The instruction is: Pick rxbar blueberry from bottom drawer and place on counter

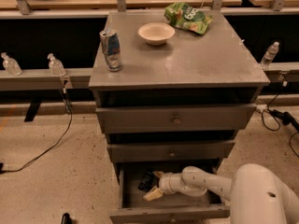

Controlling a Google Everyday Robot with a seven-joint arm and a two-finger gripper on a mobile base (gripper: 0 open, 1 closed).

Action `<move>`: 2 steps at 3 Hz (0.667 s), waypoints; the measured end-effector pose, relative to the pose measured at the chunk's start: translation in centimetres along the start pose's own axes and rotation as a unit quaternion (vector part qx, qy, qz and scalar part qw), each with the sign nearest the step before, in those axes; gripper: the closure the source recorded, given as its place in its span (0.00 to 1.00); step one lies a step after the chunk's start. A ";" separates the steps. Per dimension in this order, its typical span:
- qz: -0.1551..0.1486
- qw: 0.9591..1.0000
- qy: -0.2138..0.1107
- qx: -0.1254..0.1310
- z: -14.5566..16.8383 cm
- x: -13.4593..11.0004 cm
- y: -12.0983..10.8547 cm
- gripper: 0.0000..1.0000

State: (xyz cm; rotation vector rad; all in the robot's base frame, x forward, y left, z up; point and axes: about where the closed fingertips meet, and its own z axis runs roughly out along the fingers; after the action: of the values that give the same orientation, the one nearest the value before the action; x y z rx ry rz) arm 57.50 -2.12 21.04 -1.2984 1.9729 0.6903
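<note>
Locate the gripper (150, 186) inside the pulled-out bottom drawer (170, 214), toward its left side, at the end of a white arm (203, 182) reaching in from the right. Read the jaws as spread apart, with one cream fingertip toward the drawer's back edge and the other toward its front edge. Find the rxbar blueberry (145, 181) on the drawer floor near the back left corner, seen only as a small dark shape lying between the spread jaws. Cannot tell whether either jaw touches it, and cannot read any print on the wrapper. Treat the rear of the drawer as hidden, shadowed beneath the closed middle drawer (172, 151). Note the front panel cut off at the lower edge of view, and likewise the rounded white robot body (266, 197) at the lower right. On the tabletop (196, 59), identify a can (110, 49) upright near the left edge, a pale bowl (156, 33) toward the back at centre, and a green chip bag (188, 17) against the back edge, right of centre.
</note>
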 end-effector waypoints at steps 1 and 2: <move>0.000 1.000 -0.001 -0.001 0.2 0.0 0.1 0.00; -0.027 0.998 -0.048 0.024 0.8 0.3 -0.2 0.00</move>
State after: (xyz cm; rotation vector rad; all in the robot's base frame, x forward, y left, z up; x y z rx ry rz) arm 57.77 -1.84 20.29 -1.2627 1.8598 0.6619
